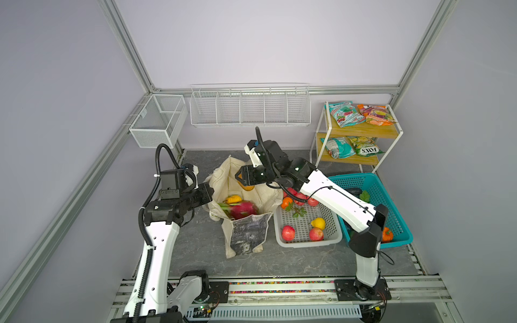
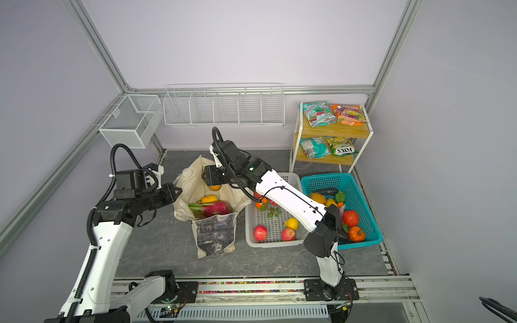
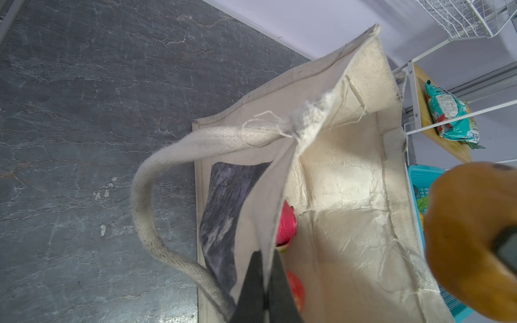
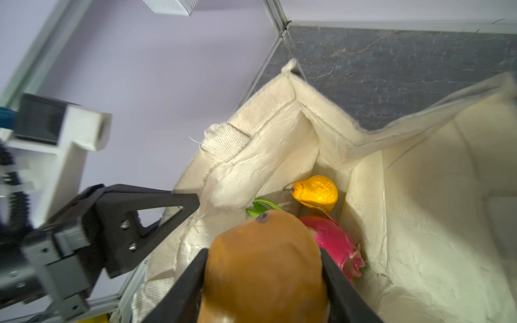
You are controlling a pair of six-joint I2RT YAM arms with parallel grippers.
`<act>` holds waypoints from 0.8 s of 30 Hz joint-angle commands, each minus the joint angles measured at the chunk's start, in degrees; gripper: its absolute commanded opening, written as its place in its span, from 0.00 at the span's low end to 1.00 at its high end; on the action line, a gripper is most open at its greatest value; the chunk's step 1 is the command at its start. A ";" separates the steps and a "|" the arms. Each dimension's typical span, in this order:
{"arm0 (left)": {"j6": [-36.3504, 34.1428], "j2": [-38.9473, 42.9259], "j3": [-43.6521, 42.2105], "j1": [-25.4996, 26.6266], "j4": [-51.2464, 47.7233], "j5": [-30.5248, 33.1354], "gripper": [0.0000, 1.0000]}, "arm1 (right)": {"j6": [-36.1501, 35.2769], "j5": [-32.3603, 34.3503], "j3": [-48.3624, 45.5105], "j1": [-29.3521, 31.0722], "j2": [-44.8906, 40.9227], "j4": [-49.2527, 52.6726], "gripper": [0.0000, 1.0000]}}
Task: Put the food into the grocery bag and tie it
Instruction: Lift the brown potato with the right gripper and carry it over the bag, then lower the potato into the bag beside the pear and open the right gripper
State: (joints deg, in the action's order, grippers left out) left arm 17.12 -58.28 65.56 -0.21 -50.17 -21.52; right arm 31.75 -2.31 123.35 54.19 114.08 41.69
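Left arm: rises from the near rail, elbow up, forearm level and pointing right. Left end effector (image 1: 210, 193) is closed on the left rim of the soft cream canvas grocery bag (image 1: 221, 179), with the cloth pinched between its black fingers (image 3: 249, 288) and that wall held up. Right arm: upper link stands from its base. The white forearm slants back-left over the white perforated plastic basket (image 1: 307, 242) and the teal plastic basket (image 1: 397, 221), wrist pitched down. Right end effector (image 1: 242, 179) is clamped on a rounded orange-brown toy fruit (image 4: 263, 265), jaws spread to the fruit's width, over the bag mouth near its right wall. Can't tell the height above the rim. In the bag: a pink green-tipped dragon fruit (image 1: 242, 209) and a yellow pear-shaped piece (image 1: 233, 199), touching, on the near-left side. The bag floor beyond them toward the far corner is open. Edges: far corner stands tall, right wall slumps just beside the white basket, and the near panel with the grey-black print (image 1: 247, 232) folds outward. One cream handle (image 3: 145, 201) loops outside the pinched rim. The dark grey marbled counter (image 1: 195, 246) is open left of and in front of the bag. A crinkly teal snack packet (image 1: 337, 146) sits on the lower wooden shelf (image 1: 349, 160), well apart.
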 commanded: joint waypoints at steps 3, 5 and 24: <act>0.23 0.72 0.43 0.30 1.44 -1.33 0.00 | -2.47 1.96 3.20 0.21 4.23 5.29 0.54; 0.24 0.78 0.53 0.30 1.43 -1.38 0.00 | -2.71 2.31 4.89 0.21 6.42 7.40 0.55; 0.43 0.63 0.36 0.30 2.05 -1.67 0.00 | -1.93 -2.88 10.16 0.62 18.13 9.81 0.55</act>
State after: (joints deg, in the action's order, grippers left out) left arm 17.34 -58.28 65.56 -0.21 -49.91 -22.15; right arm 29.54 -3.92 132.42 54.48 131.35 51.20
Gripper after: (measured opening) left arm 0.047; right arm 0.557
